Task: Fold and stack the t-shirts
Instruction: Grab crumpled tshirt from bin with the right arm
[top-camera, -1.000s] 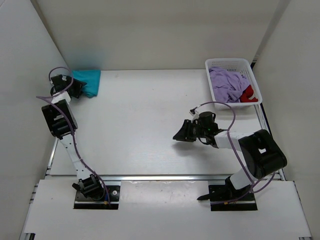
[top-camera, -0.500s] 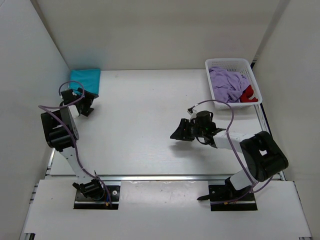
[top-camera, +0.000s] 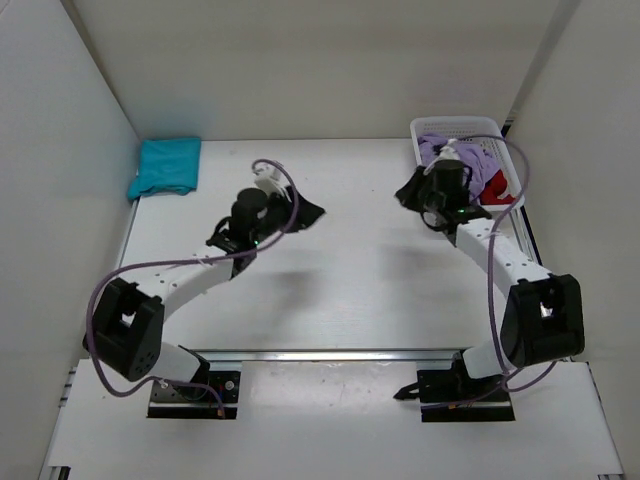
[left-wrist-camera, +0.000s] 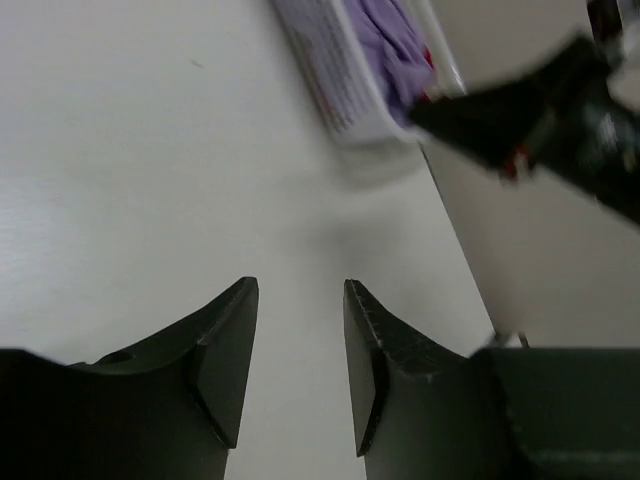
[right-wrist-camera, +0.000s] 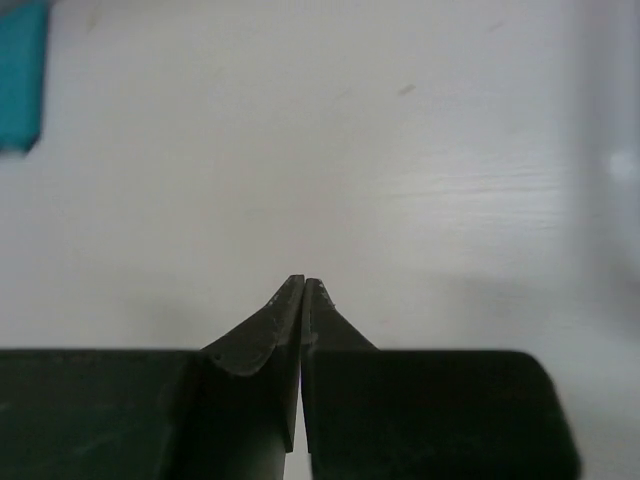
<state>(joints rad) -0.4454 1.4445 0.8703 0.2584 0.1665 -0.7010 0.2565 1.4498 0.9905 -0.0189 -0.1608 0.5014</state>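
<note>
One shirt of three looks done. The teal t-shirt (top-camera: 165, 166) lies folded into a compact rectangle at the back corner of the table (top-camera: 340, 290), on the far side from the basket (top-camera: 460, 124), so it reads as the base of the stack.

The other two are not yet started. The lavender t-shirt (top-camera: 478, 160) sits crumpled inside the basket and fills most of it, and the red t-shirt (top-camera: 497, 187) is bunched in the basket's near right corner, partly under the lavender one.

The right gripper (top-camera: 407, 190) hangs just beside the basket's left wall, its tips pointing away from the basket. Its jaws are pressed together with nothing between them. The left gripper (top-camera: 306, 212) is well apart from the basket, between it and the teal shirt and aimed toward it. Its fingers (left-wrist-camera: 228, 340) are spread with only bare table showing in the gap, so neither arm carries cloth.

What remains, by my reckoning, is two pulls from the basket and two folds, each shirt then laid on the teal one — roughly a third of the job is behind
</note>
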